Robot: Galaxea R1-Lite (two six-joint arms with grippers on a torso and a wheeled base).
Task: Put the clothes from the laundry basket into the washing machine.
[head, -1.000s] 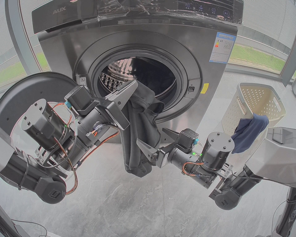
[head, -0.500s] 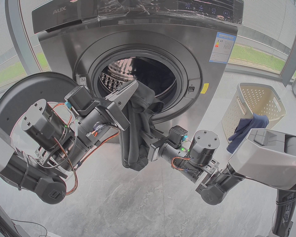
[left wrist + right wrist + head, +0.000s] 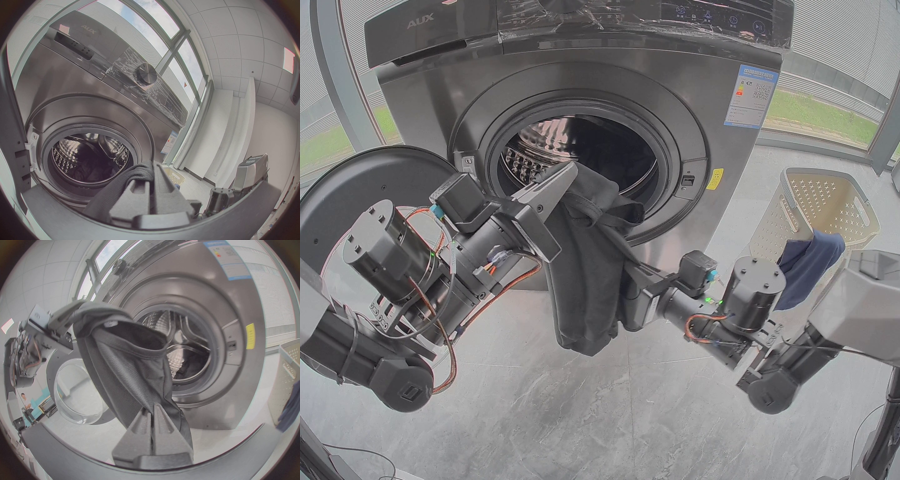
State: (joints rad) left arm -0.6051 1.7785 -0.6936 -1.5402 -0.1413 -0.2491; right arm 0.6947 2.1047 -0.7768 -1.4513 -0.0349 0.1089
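Left gripper (image 3: pixel 569 172), as I see it, is pinched tight on the top edge of a dark grey garment (image 3: pixel 584 275), just in front of the open drum mouth of the washing machine (image 3: pixel 712 106), with the cloth hanging toward the floor. My right gripper (image 3: pixel 152 410) is clamped on the garment's lower side, below the opening. A blue cloth (image 3: pixel 809 262) drapes over the rim of the laundry basket (image 3: pixel 831 178), right of the machine.

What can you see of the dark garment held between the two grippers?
The dark grey garment looks like soft knit, bunched and hanging before the open washing machine. The left gripper pinches its top; the right gripper is shut on its lower side. Its bottom hangs clear of the floor.
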